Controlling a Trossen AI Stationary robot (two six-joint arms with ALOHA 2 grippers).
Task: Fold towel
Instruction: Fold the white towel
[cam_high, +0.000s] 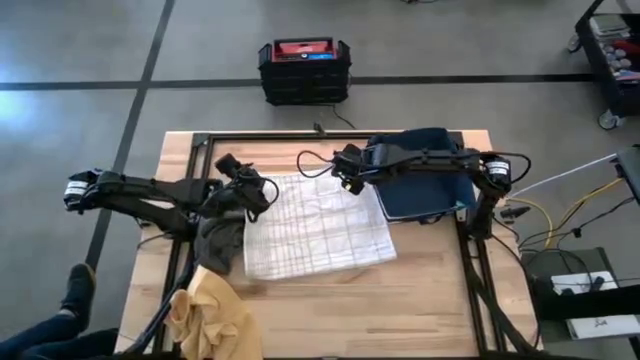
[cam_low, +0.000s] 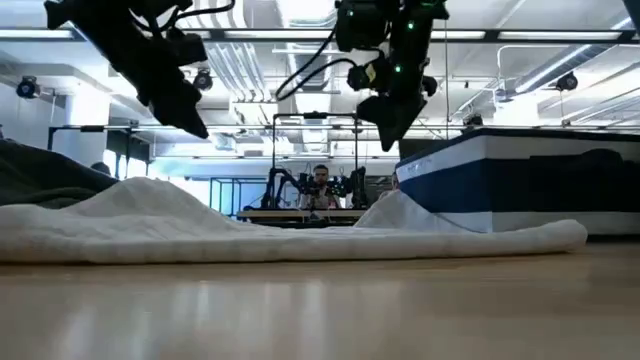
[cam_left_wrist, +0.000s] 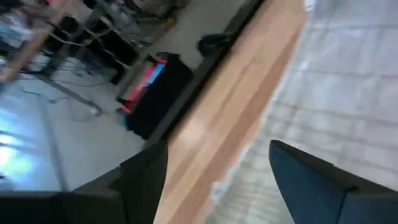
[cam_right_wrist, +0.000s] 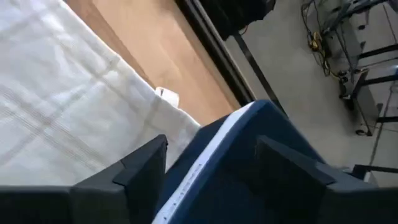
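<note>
Nearest the front edge, a yellow cloth and a dark cloth, heaped aside, likely awaiting their turn. Mid-table, the white checked towel spread flat, unfolded, ready for corner grabs. Above its far corners, left gripper and right gripper, fingers spread, holding nothing. Beside the right one, a blue bin. Farthest, a black crate on the floor.

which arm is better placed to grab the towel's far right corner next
Right. The right hand hangs open just above the white towel's far right corner, beside the blue bin. The left hand, also open, hovers over the opposite far corner.
</note>
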